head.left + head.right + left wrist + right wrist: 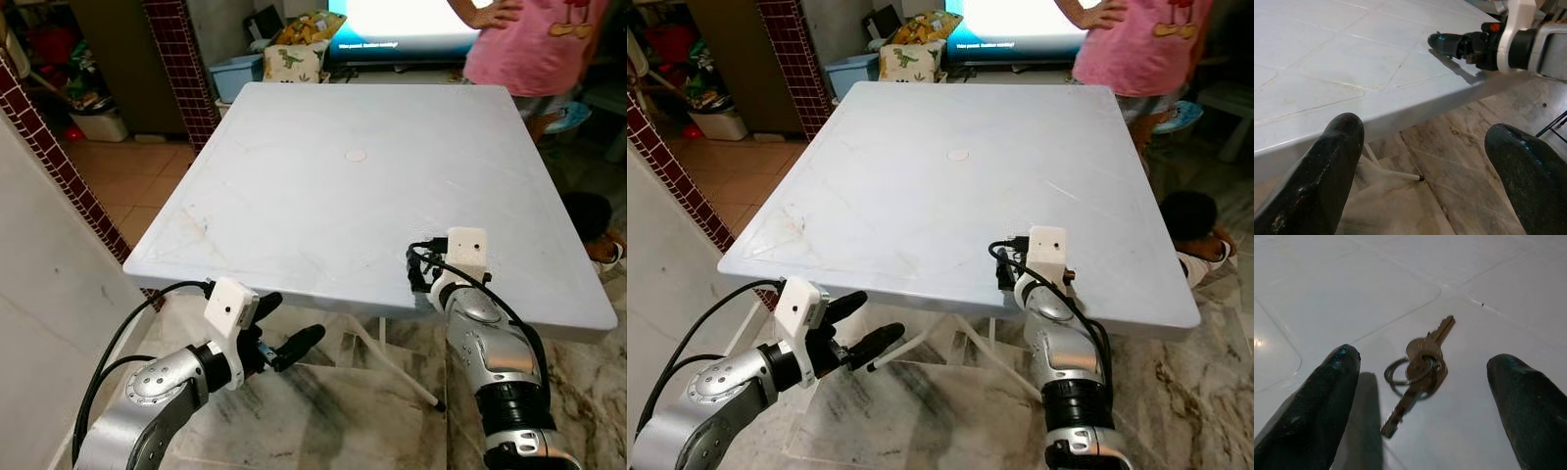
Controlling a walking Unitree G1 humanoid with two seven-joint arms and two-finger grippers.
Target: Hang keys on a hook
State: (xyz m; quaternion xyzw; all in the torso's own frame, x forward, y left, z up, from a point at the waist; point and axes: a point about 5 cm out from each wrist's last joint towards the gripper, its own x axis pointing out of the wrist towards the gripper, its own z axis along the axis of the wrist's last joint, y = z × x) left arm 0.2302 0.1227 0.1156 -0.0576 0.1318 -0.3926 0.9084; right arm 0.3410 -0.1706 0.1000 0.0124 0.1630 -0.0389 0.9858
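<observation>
While its two black fingers [1308, 406] stand spread wide, the right tool [1422, 404] hovers just above the near edge of the white table [294, 196], with the keys [1418, 372] lying flat on the tabletop between and just ahead of the fingertips, untouched. The keys are two brass-coloured keys joined on a small metal ring, one blade pointing away from the tool and the other toward it. From the head views the right tool [423, 269] sits at the table's near rim, right of centre, its white camera block [466, 247] above it; the keys themselves cannot be made out there. The left tool [279, 338] is held slightly above and in front of the table's near-left edge, over the marbled floor [333, 411], its fingers [1322, 171] likewise spread apart and holding nothing. A small round mark [356, 155] lies near the table's centre. Beyond the far edge stand a pale blue lidded bin [235, 76], contents not visible, a cushion with a dinosaur print [291, 61], and a lit screen [392, 22]. A person in a pink shirt [534, 44] stands at the far right corner.
</observation>
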